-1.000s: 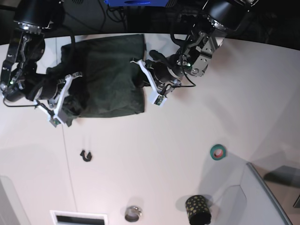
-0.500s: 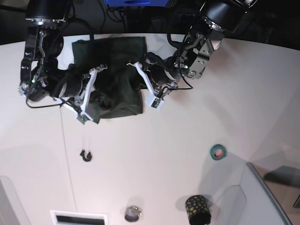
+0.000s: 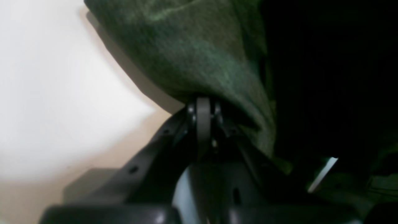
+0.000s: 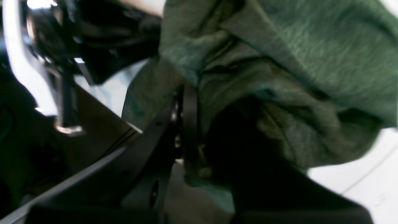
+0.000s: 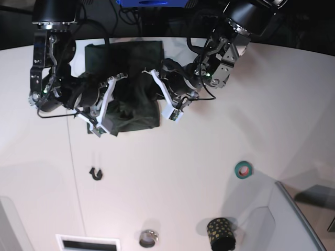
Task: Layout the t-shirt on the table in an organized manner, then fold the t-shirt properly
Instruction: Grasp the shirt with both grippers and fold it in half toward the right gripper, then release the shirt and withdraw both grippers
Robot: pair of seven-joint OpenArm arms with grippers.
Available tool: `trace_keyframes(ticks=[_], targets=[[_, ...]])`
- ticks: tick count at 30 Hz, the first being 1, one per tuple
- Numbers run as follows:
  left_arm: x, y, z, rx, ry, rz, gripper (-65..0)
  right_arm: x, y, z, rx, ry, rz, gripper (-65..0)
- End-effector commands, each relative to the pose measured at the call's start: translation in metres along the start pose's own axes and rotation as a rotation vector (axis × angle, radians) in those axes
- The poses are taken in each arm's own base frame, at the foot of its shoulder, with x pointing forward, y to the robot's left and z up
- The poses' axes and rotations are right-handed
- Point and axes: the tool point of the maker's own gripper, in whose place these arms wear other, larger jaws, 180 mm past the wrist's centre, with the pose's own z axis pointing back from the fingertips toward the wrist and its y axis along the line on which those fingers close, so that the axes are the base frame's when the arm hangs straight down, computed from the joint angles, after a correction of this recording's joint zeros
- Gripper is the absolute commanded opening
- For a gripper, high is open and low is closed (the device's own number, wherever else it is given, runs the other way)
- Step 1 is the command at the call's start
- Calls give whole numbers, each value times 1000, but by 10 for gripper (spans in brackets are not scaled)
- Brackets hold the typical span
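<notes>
Nearest the camera in the base view, a small black cup with yellow dots [image 5: 221, 233] stands on the smooth white tabletop [image 5: 178, 178], with a little round metal piece [image 5: 148, 238] to its left and a teal ring of tape [image 5: 243, 169] farther back on the right. A small black hook-shaped clip [image 5: 96, 173] lies left of centre, just right of the thin dark seam line [image 5: 75, 172]. Beyond these, at the far side of the tabletop, lies the large dark green short-sleeved soft fabric t-shirt [image 5: 133, 89]. Its far part lies fairly flat with a straight top edge, while its near part is bunched into thick rumpled folds between the two arms. The right end effector [image 5: 102, 104], on the left in this view, is closed on a gathered wad of the green cloth; its wrist view shows fabric [image 4: 279, 77] pinched at the black fingers [image 4: 189, 124] and draped in heavy creases. The left end effector [image 5: 166, 93], on the right here, is likewise clamped on the shirt's edge; its wrist view shows a fold of green cloth [image 3: 192, 56] rising out of the closed fingers [image 3: 203, 124].
</notes>
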Motion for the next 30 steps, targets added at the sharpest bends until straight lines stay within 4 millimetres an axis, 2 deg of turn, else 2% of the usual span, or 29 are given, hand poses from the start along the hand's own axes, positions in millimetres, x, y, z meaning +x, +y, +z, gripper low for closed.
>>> trace_keyframes(ticks=[1, 3, 7, 10, 12, 17, 19, 21, 26, 30], targets=[[18, -2, 2, -11, -52, -7, -650, 10, 4, 1, 16, -34, 8, -633], [19, -2, 2, -11, -54, -7, -650, 10, 8, -3, 32, -33, -2, -605], [33, -6, 9, -18, -93, -26, -650, 13, 12, -3, 39, -43, -2, -410], [45, -2, 23, -11, -120, -68, -650, 14, 12, -3, 40, -44, -3, -317], [44, 6, 30, 2, -105, -91, -650, 14, 12, -3, 40, -44, -3, -309], [23, 29, 44, 47, -27, -116, -650, 14, 13, -4, 41, -41, 0, -309], [15, 48, 55, 92, -16, -96, -650, 14, 13, -4, 41, -42, 2, -309], [3, 75, 73, 163, -19, -34, -650, 16, 22, -7, 56, -30, 39, -309], [-19, 147, 133, 370, -57, 110, -650, 17, 43, -15, 95, -3, 105, -309], [-32, 183, 174, 488, -75, 166, -650, 20, 61, -20, 122, 14, 178, -309]])
